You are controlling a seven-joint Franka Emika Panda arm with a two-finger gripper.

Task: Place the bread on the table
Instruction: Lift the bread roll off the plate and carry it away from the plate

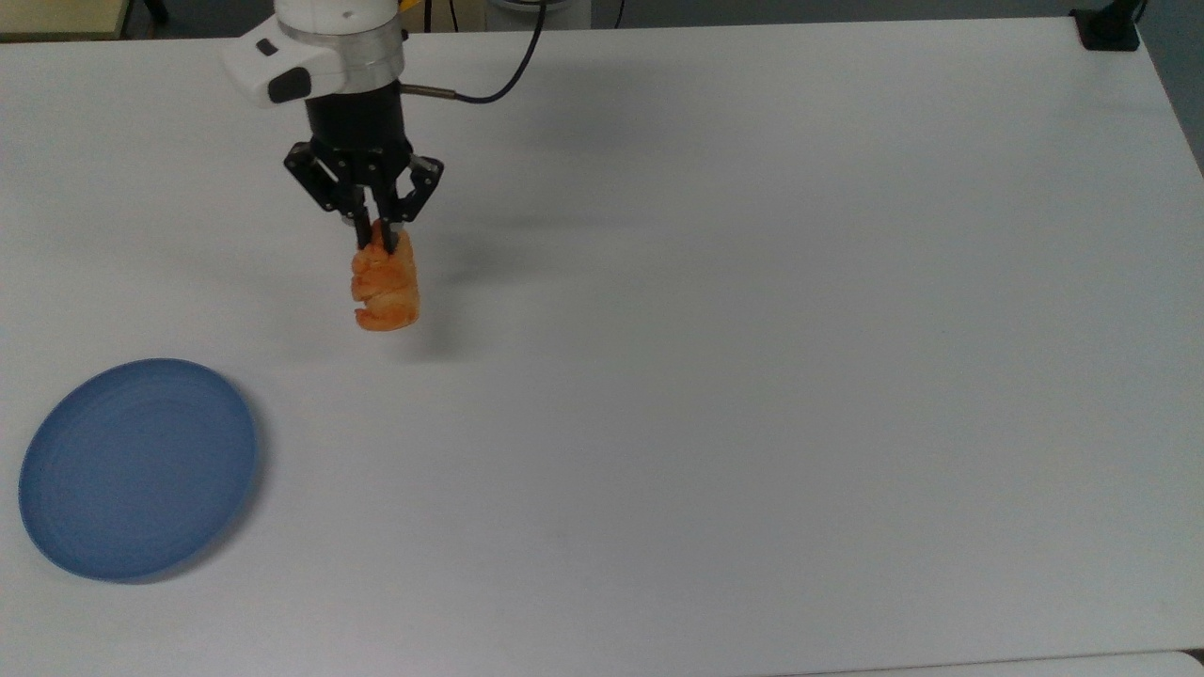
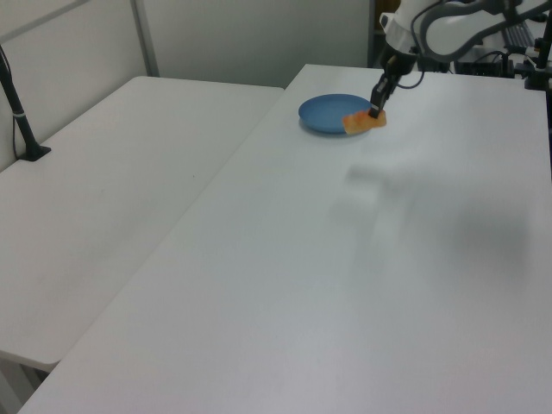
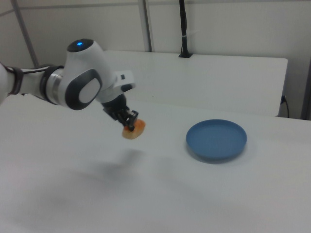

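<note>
The bread, a small golden-orange roll with paler ridges, hangs in the air from my gripper, which is shut on its upper end. In the right view the bread floats clearly above the white table, with its shadow below it. In the left view the gripper holds the bread just right of the blue plate. In the top view the blue plate lies bare at the lower left, well apart from the bread. The table spreads wide to the top view's right.
A black clamp base sits on the table's far right corner in the top view. A second white table stands alongside in the left view, with a black post on it. The arm's cable loops behind the wrist.
</note>
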